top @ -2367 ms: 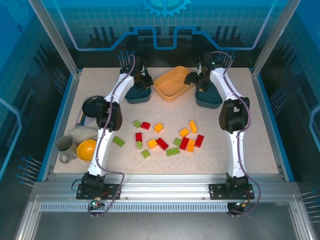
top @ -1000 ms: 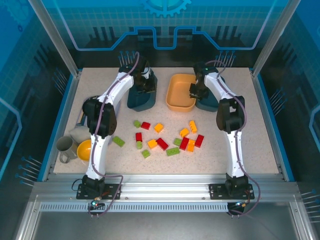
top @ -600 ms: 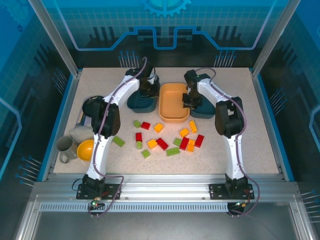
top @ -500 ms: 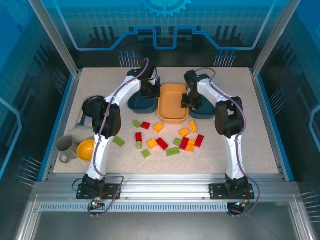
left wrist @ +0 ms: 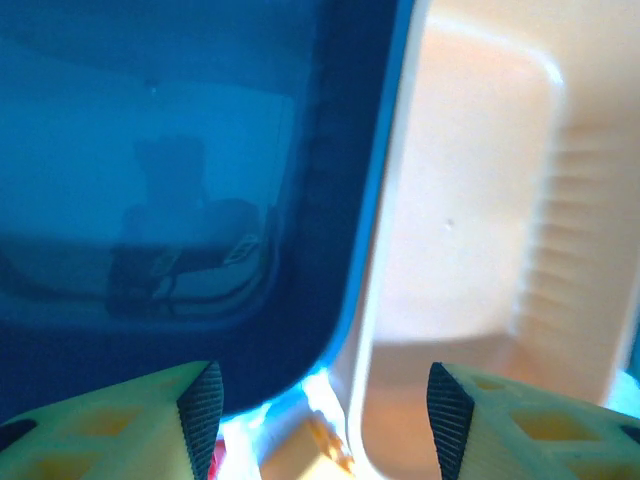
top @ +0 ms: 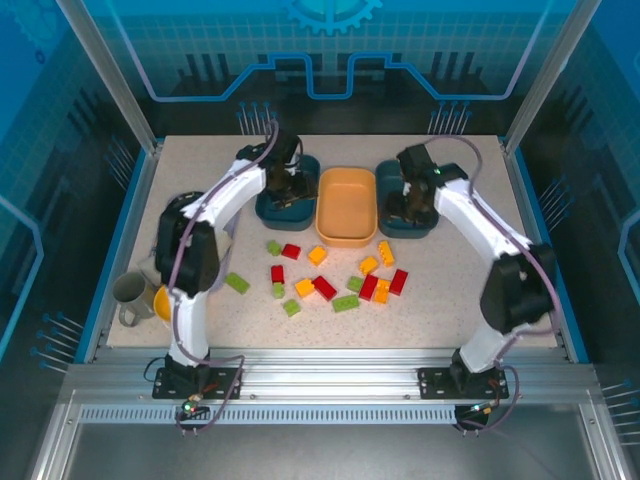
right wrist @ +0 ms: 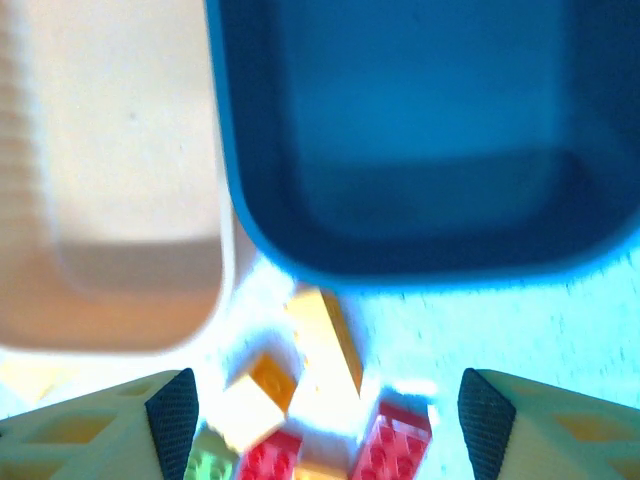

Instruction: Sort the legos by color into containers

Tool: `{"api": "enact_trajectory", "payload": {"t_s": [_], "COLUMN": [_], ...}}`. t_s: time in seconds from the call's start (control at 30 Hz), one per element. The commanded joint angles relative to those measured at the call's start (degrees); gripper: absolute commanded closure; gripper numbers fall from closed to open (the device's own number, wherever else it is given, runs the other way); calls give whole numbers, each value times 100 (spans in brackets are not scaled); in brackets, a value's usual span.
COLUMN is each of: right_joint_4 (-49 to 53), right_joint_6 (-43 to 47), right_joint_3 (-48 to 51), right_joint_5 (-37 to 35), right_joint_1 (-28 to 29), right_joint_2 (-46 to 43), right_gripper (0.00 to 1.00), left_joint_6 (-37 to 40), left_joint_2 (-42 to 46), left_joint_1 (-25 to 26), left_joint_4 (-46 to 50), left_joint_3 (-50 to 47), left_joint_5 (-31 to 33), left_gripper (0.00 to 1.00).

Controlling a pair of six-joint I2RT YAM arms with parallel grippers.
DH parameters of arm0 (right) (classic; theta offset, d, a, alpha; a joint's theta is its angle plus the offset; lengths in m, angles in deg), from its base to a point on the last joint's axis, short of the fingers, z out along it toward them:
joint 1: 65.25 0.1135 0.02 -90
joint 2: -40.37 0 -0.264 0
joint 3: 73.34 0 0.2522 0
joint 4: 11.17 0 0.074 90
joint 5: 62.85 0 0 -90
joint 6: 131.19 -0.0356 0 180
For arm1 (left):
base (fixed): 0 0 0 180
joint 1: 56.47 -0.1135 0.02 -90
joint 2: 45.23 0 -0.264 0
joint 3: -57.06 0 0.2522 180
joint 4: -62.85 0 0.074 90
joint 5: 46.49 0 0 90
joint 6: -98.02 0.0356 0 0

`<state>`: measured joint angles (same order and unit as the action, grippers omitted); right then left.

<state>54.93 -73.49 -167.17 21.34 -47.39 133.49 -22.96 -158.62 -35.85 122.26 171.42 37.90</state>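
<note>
Hovering my left tool (left wrist: 320, 400) where the left dark teal shallow plastic tray (left wrist: 150, 200) meets the orange shallow plastic tray (left wrist: 470, 220); jaws parted, nothing gripped. My right tool (right wrist: 325, 410) is above the near edge of the right dark teal shallow plastic tray (right wrist: 410, 140), also parted and empty. The small red, orange-yellow and lime green studded plastic bricks (top: 325, 288) lie loose on the speckled table (top: 450, 310), just in front of the trays.

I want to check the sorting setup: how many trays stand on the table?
3. The orange tray lies at the far middle of the table; the left teal tray is beside it on the left, the right teal tray on the right. None seems hidden.
</note>
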Motion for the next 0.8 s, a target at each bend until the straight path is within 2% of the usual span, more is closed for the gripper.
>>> {"api": "enact_trajectory", "payload": {"t_s": [0.0, 0.13, 0.2, 0.27, 0.37, 0.53, 0.67, 0.77], "right_joint_4": [-163, -297, -453, -720, -1097, -1357, -1389, -1402], "right_joint_6": [-494, -738, -883, -1063, -1292, -1328, -1374, -1469], "right_joint_3": [1052, 2144, 2569, 2926, 3317, 3253, 3088, 3002], "right_joint_5": [339, 587, 719, 913, 1095, 972, 853, 715], "right_joint_1": [43, 85, 60, 46, 50, 48, 50, 50], "right_joint_2": [-557, -1233, -1404, -1465, -1351, -1144, -934, -650], "right_gripper": [27, 25, 23, 23, 23, 23, 23, 27], "left_joint_6": [-821, -1222, -1260, -1285, -1372, -1581, -1577, -1587], "left_joint_2": [1099, 2262, 2783, 3226, 3644, 3900, 3921, 3876], "left_joint_1": [224, 470, 680, 974, 1425, 1810, 1974, 2044], "left_joint_4": [-609, -1392, -1808, -2177, -2539, -2769, -2815, -2894], "left_joint_3": [-1044, -2620, -3251, -3816, -4427, -4908, -4892, -4874], "left_joint_5": [-141, -642, -889, -1037, -1029, -804, -651, -649], "left_gripper": [39, 33, 26, 20, 19, 19, 19, 19]}}
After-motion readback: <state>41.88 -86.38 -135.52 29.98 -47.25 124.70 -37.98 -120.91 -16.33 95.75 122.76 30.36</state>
